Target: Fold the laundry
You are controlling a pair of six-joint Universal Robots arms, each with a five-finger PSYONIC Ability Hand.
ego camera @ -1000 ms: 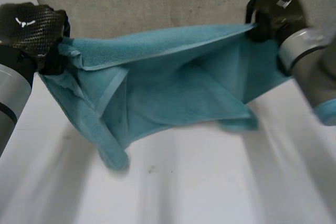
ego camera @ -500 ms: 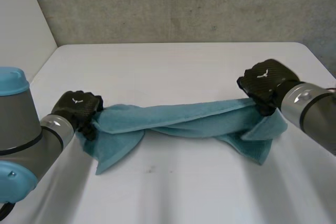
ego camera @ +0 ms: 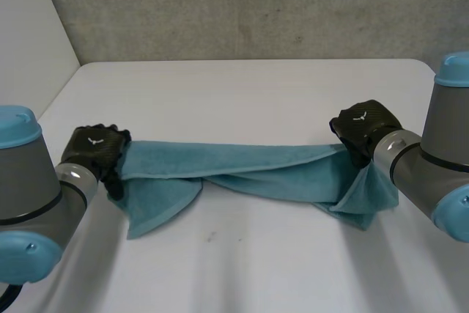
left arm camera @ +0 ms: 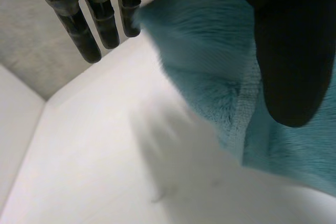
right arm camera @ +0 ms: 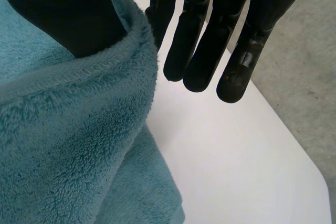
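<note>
A teal towel [ego camera: 249, 170] lies on the white table [ego camera: 242, 93] as a long twisted band stretched between my two hands. At the band's left end rests my left hand [ego camera: 95, 150]; in its wrist view its fingers [left arm camera: 105, 24] stand straight and clear of the cloth, while the thumb [left arm camera: 294, 51] lies over the towel [left arm camera: 210, 66]. My right hand [ego camera: 364, 126] holds the right end slightly raised off the table. There the towel's hemmed edge [right arm camera: 68, 129] is caught between the thumb [right arm camera: 63, 9] and the straight fingers [right arm camera: 210, 35].
A concrete wall [ego camera: 242, 5] runs behind the table's far edge, and a white wall [ego camera: 29, 27] stands at the left. Bare tabletop lies in front of and behind the towel. The table's far edge runs well beyond my right hand's fingertips.
Both hands came down from holding the towel spread in the air and laid it on the table as a twisted band. The left hand's fingers have opened off the cloth.
</note>
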